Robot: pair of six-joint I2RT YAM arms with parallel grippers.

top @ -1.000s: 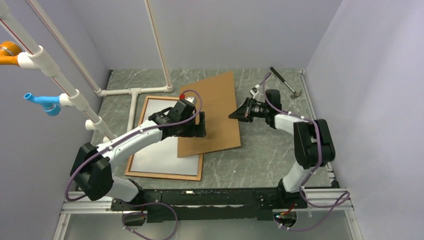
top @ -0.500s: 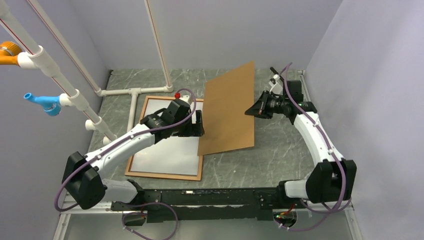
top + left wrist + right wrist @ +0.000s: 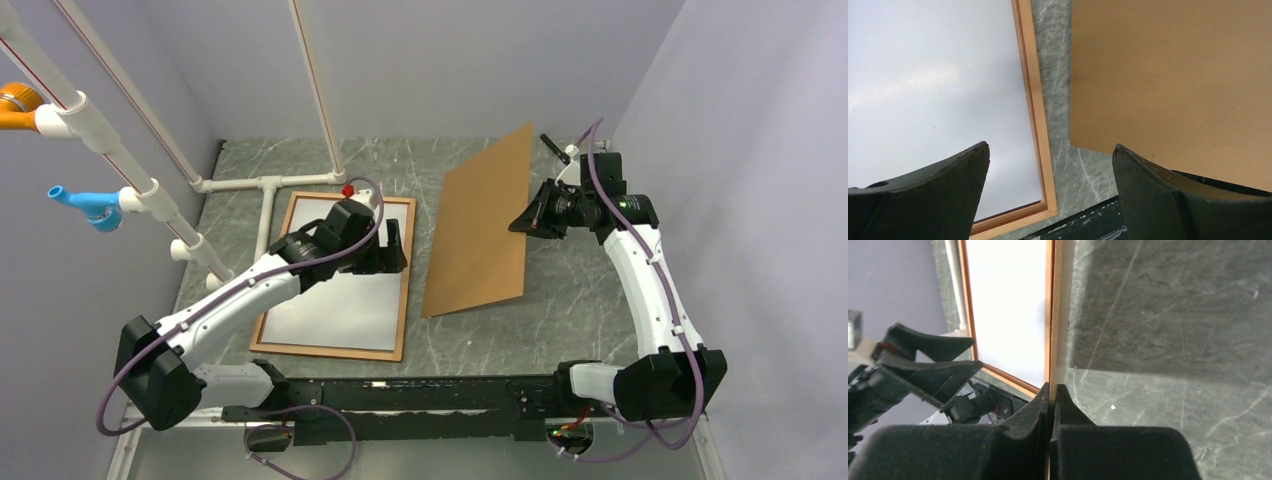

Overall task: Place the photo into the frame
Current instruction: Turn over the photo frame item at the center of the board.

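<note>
- The photo (image 3: 335, 315) lies white side up inside the frame (image 3: 325, 350), which lies flat on the counter (image 3: 560, 320).
- The left fingers (image 3: 923, 195) are spread wide and empty, above the frame's right rail.
- The right fingers (image 3: 1018, 435) are clamped on the brown backing panel (image 3: 480, 235), at its edge away from the frame; it is tilted, just right of the frame.

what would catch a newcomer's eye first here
The big brown panel, pinched on its edge by the right gripper and tilted up right of centre. Then the frame lying flat at left with the photo inside, white back up, the open left gripper over its right rail.
</note>
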